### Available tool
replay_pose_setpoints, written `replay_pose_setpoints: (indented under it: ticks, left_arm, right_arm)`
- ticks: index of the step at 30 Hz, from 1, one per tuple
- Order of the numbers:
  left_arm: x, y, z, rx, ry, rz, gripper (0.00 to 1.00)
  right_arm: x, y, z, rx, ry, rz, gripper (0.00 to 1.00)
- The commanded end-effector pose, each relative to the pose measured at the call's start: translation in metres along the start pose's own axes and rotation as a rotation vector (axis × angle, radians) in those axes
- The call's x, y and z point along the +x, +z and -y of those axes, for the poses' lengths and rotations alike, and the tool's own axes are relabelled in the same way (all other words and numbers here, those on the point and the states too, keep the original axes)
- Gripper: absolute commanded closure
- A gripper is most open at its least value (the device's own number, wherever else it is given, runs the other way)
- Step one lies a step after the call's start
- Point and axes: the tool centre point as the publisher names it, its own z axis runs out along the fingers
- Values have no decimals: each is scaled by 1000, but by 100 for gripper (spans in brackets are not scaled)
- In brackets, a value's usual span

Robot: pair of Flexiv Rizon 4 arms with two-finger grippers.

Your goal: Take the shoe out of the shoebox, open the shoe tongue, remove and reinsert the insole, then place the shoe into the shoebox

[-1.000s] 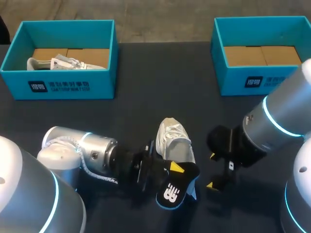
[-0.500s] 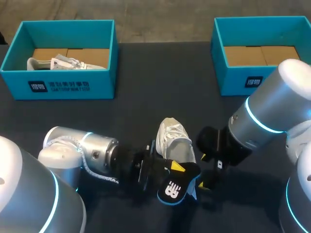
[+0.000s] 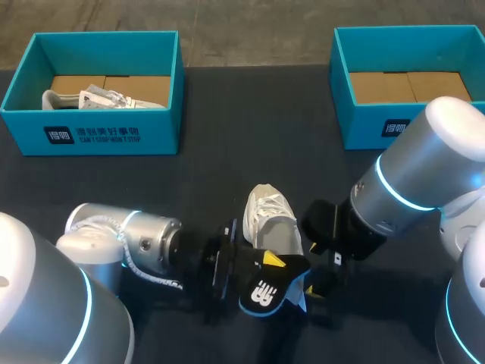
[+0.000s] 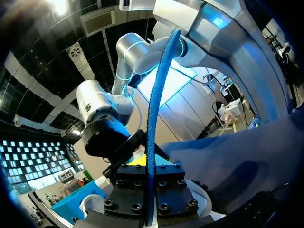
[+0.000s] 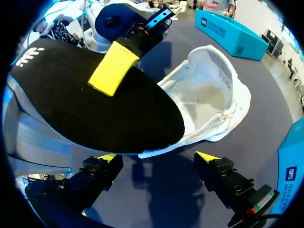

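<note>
I hold the insole, thin, light, probably floppy, best gripped near its middle, pinched in my left gripper over the shoe, with my right gripper spread empty beside that shoe.

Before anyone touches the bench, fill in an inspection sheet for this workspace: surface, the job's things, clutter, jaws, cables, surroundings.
Surface: dark table, flat, no spills seen.
Job's things: white shoe lies on the table in the middle, opening upward. The black insole is out of it, held above its near end. Left box holds a second shoe. Right box shows its cardboard floor.
Clutter: nothing seen.
Jaws: left jaws shut on the insole, one yellow tip pressed on its black face. Right jaws open, close to the shoe and touching nothing.
Cables: a pale cable loops along the left arm, off the table.
Surroundings: nothing seen reaching over the table.
</note>
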Motion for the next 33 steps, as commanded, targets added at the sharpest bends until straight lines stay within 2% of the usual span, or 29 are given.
replay_pose_setpoints:
  ticks: [1,8,17,33]
  left_arm:
    - [1,-1,6,7,1,-5,100]
    - [4,-3,22,8,18,-11,100]
    - [12,-12,15,-12,-42,15,100]
    - [6,-11,-1,-34,-64,33,100]
  right_arm:
    - [1,0,0,-1,1,2,0]
    - [1,0,0,-1,1,2,0]
    - [1,0,0,-1,1,2,0]
    - [1,0,0,-1,1,2,0]
